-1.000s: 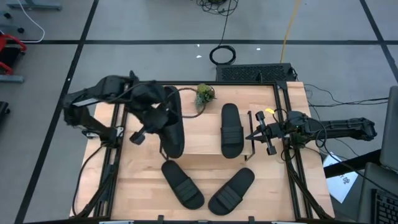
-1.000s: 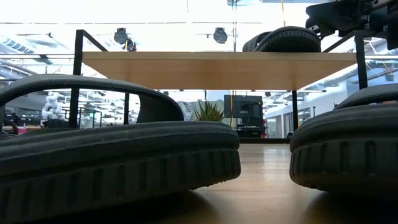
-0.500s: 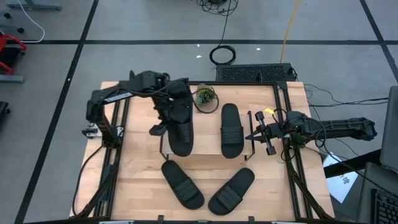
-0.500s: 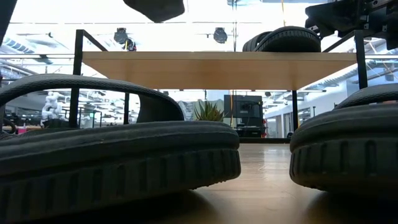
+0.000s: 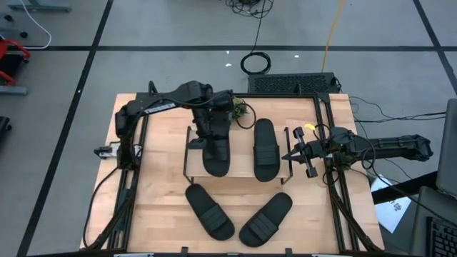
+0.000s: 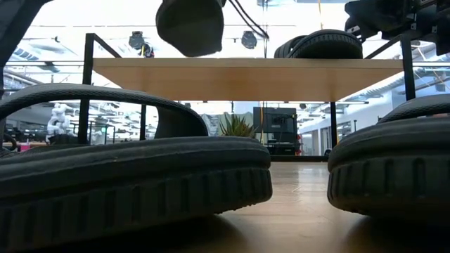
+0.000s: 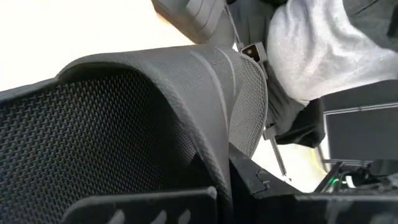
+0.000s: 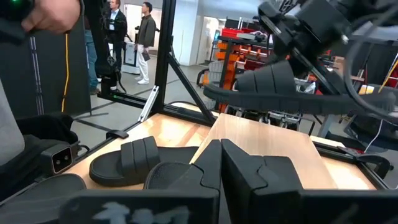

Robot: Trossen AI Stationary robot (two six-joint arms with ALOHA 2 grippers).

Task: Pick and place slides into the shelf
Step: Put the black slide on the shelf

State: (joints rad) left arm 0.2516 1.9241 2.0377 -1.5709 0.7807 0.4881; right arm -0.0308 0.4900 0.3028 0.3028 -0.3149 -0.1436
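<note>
The left gripper [image 5: 211, 127] grasps a black ribbed-strap slide sandal [image 5: 216, 152] in its fingers, holding it above the low light-wood, wire-legged shelf [image 5: 239, 165] on the desk [image 5: 161, 214]. The right gripper [image 5: 300, 153] waits beside the shelf's right end, fingers clenched together.

A small potted plant [image 5: 235, 108] stands near the far edge of the wooden counter [image 5: 161, 207], about midway along that edge. Beyond the far edge, a black perforated box [image 5: 291, 83] sits on the grey floor, with a coiled black cable [image 5: 255, 63] and a yellow cable [image 5: 333, 30] near it. A sheet of paper [image 5: 392, 208] lies off the counter's right edge. In the right wrist view, people [image 8: 147, 37] stand in the room behind.
</note>
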